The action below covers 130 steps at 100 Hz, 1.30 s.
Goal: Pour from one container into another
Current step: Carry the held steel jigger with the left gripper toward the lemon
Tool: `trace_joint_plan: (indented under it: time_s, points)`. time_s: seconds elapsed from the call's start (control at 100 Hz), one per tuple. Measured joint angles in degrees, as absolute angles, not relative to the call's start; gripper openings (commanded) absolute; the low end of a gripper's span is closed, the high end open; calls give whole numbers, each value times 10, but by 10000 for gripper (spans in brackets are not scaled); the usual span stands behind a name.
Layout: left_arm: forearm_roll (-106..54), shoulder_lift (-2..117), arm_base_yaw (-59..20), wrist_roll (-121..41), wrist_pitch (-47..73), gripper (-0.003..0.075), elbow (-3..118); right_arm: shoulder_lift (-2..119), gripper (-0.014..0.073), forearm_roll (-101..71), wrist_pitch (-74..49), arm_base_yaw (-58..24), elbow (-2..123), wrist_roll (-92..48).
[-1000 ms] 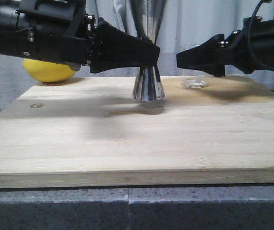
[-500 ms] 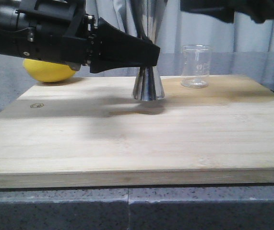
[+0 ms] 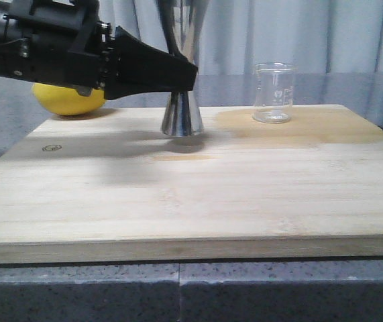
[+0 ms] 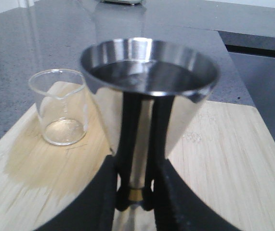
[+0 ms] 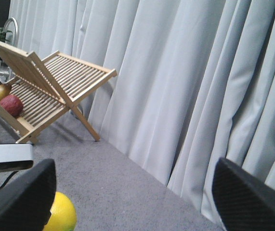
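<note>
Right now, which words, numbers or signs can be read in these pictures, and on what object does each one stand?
No text can be read.
Glass beaker: faint white printed scale marks, too small to read.
Wooden board: small dark round stamp near its left edge, too blurred to read.
Steel jigger, lemon: no markings visible.

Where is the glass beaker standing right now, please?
In the front view, the glass beaker stands upright at the cutting board's far right, beside the jigger, free of either end effector.

Mirror-polished steel jigger (image 3: pixel 182 100); clear glossy glass beaker (image 3: pixel 273 92); matt pale wooden board (image 3: pixel 191 194); speckled grey stone counter (image 3: pixel 178 292); matt black plastic left hand (image 3: pixel 171 72).
</note>
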<state>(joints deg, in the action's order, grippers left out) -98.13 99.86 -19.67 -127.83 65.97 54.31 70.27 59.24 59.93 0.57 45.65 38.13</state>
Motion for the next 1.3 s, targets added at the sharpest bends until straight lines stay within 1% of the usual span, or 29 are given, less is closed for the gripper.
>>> trace_joint_plan:
  time_s: [0.29, 0.57, 1.07, 1.3]
  points:
    - [-941, 977, -133, -1249, 660, 8, 543, 690, 596, 592, 596, 6, 456, 398]
    - [-931, 975, -101, -1238, 660, 8, 543, 690, 596, 592, 595, 6, 456, 404]
    - [-935, 975, -99, -1238, 660, 8, 543, 690, 596, 592, 594, 6, 456, 404]
    - [-946, 975, -122, -1238, 660, 8, 543, 690, 596, 592, 592, 6, 456, 406]
